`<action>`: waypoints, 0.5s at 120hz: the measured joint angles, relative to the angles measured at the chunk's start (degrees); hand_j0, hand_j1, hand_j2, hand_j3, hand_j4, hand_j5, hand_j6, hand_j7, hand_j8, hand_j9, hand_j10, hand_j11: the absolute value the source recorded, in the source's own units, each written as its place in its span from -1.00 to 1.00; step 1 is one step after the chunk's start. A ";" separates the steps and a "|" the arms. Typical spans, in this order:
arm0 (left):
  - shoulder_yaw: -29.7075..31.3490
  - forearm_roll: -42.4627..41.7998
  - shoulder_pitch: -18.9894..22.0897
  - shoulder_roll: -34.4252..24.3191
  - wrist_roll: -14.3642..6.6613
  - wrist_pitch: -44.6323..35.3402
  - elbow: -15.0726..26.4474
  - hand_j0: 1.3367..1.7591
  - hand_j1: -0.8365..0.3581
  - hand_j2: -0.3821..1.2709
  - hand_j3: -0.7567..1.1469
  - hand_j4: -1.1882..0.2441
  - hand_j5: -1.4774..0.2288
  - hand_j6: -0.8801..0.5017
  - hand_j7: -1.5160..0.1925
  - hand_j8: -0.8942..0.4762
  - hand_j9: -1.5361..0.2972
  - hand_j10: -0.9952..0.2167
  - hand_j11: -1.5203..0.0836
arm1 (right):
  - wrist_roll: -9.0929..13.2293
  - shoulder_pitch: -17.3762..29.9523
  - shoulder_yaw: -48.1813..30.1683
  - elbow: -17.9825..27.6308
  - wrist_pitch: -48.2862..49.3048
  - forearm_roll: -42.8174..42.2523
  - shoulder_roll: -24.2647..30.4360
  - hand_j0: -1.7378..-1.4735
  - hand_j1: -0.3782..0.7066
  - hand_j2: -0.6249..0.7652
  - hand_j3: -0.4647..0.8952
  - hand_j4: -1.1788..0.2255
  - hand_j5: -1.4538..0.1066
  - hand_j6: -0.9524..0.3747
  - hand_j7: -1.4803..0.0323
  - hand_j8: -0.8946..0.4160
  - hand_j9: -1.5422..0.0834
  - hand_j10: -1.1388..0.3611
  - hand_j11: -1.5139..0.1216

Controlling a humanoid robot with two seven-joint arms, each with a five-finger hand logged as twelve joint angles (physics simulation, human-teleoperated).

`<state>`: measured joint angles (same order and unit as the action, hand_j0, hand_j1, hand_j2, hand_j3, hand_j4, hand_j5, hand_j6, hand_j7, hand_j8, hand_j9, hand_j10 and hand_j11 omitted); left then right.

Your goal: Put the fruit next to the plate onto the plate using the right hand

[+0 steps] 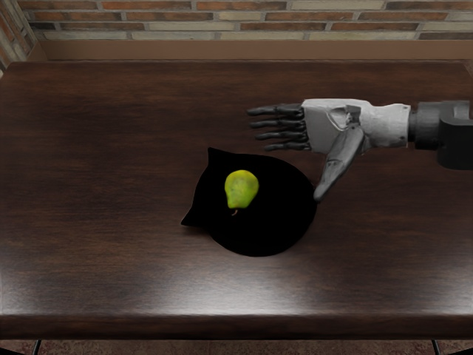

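Note:
A yellow-green pear (241,188) lies on the black plate (277,222), left of the plate's middle. My right hand (284,137) hovers above the plate's far right edge, up and to the right of the pear. Its fingers (267,123) stretch out flat toward the left and the thumb points down; it is open and holds nothing. The right arm comes in from the right edge. No left arm shows.
The dark wooden table (111,185) spreads wide around the plate. A brick wall (222,18) runs behind the far edge. The near table edge lies low in the picture.

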<state>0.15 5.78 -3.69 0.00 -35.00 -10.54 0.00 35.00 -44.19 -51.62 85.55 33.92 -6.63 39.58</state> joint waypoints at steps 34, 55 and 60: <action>0.00 0.00 0.00 0.00 0.00 0.00 0.00 0.52 0.98 -0.54 -0.20 0.66 0.73 0.27 0.77 0.30 0.68 0.64 0.90 | 0.00 11.24 -5.23 -9.47 1.02 10.46 6.79 -0.40 -0.93 -0.09 -0.32 0.67 0.85 0.43 0.94 0.36 0.88 0.51 0.84; 0.00 -0.01 0.18 0.00 0.00 0.00 0.00 0.52 0.98 -0.54 -0.21 0.66 0.73 0.27 0.77 0.30 0.68 0.64 0.90 | 0.00 13.48 -6.19 -14.10 1.09 15.66 12.15 -0.40 -0.94 -0.10 -0.32 0.68 0.86 0.43 0.95 0.37 0.89 0.52 0.85; 0.00 -0.01 0.09 0.00 0.00 0.00 0.00 0.52 0.98 -0.54 -0.21 0.66 0.73 0.27 0.77 0.30 0.68 0.64 0.90 | 0.00 13.65 -6.25 -15.09 1.10 16.22 12.91 -0.40 -0.94 -0.10 -0.32 0.68 0.86 0.44 0.95 0.37 0.89 0.52 0.85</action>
<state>0.15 5.77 -3.60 0.00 -34.99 -10.55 0.00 35.00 -30.54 -57.88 70.46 35.02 9.59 52.49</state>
